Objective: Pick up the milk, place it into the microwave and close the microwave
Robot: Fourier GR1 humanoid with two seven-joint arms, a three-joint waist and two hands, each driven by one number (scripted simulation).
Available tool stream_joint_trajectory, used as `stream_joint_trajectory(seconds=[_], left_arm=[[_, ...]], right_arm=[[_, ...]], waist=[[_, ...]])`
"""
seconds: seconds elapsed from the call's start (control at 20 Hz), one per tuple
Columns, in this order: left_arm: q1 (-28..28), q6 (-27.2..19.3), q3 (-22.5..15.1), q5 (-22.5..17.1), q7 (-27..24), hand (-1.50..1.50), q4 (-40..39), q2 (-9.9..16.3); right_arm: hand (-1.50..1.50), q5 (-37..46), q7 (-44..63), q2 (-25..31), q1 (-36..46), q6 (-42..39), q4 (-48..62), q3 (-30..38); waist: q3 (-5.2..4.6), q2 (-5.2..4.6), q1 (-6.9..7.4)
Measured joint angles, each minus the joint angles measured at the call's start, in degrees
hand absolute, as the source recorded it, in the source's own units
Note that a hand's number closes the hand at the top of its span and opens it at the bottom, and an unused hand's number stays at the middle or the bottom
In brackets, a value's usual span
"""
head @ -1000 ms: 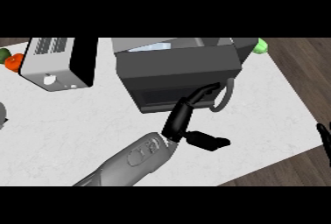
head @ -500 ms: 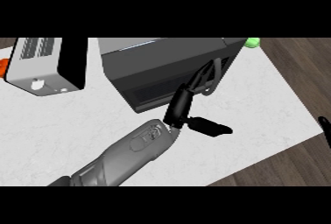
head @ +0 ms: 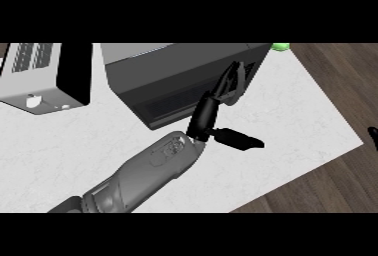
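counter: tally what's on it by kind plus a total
microwave: 1
toaster: 1
green item at the far edge: 1
robot hands in view: 2, left hand fingers against the microwave, right hand at the edge
total: 5

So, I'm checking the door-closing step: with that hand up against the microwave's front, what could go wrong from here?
1. The left hand has straight fingers lying near the right end of the microwave front, so they might slide past that corner instead of pushing.
2. No milk shows in this view, so whether it is inside cannot be confirmed.
3. A slip past the corner could swing towards the green object.
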State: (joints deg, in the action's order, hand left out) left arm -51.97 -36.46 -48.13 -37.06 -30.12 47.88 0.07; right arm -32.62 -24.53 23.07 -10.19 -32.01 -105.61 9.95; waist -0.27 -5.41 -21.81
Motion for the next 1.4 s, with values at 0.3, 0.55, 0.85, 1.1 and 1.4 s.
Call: stream_joint_trajectory(seconds=[0.3, 0.55, 0.85, 1.1, 1.4], left_arm=[[-0.31, -0.75, -0.55, -2.02, -2.27, -1.5, -0.94, 0.23], [-0.48, -1.05, -1.06, -3.57, -4.24, -1.5, -1.54, 0.31], [-0.7, -1.53, -1.77, -5.22, -6.23, -1.5, -2.16, 0.37], [-0.86, -1.81, -2.41, -6.67, -7.52, -1.5, -2.62, 0.36], [-1.16, -1.98, -3.13, -8.21, -8.96, -1.5, -3.24, 0.27]], right_arm=[[-1.5, -1.96, 1.47, 1.38, 1.02, 0.13, 0.21, 0.94], [-1.5, -3.37, 2.43, 2.28, 1.85, 0.02, 0.37, 1.3], [-1.5, -4.82, 3.63, 3.42, 2.85, -0.04, 0.65, 1.71], [-1.5, -5.91, 4.62, 4.43, 3.65, -0.2, 0.57, 1.89], [-1.5, -7.28, 5.5, 5.17, 4.23, -0.47, 0.79, 1.97]], waist=[[0.01, -0.02, -0.81], [0.05, -0.13, -1.2], [0.07, -0.24, -1.71], [0.06, -0.22, -2.11], [0.13, -0.24, -2.46]])
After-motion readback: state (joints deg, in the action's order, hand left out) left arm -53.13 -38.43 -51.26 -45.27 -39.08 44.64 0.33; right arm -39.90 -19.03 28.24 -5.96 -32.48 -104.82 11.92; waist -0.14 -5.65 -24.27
